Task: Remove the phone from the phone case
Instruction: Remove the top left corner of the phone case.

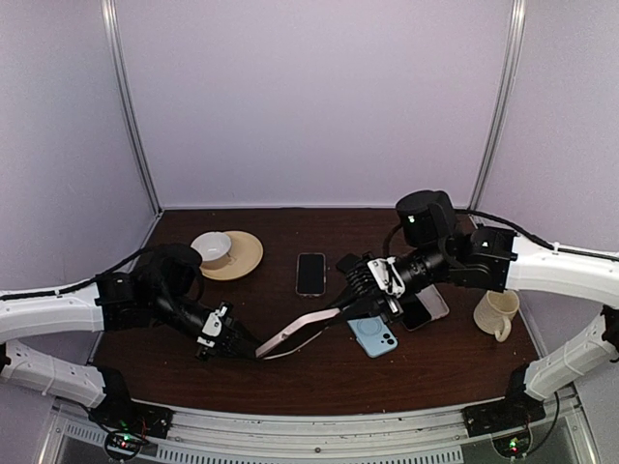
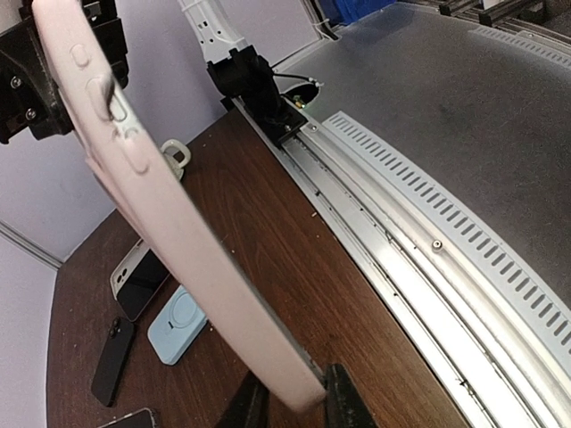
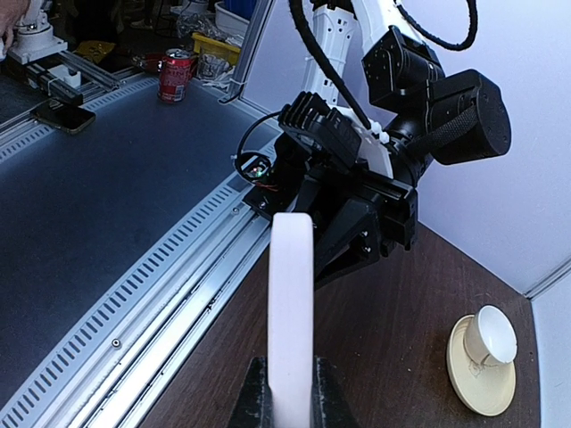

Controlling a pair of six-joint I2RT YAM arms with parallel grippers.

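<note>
The pink phone case [image 1: 302, 332] hangs above the tabletop [image 1: 319, 382], right tool [image 3: 290, 392] clamped on one end, left tool [image 2: 294, 403] pinching the other, likely bracing it so the phone can be peeled free.

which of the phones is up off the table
The pink one, held in the air between the left fingers and the right fingers. The black phone, the blue one and the rest lie flat on the table.
</note>
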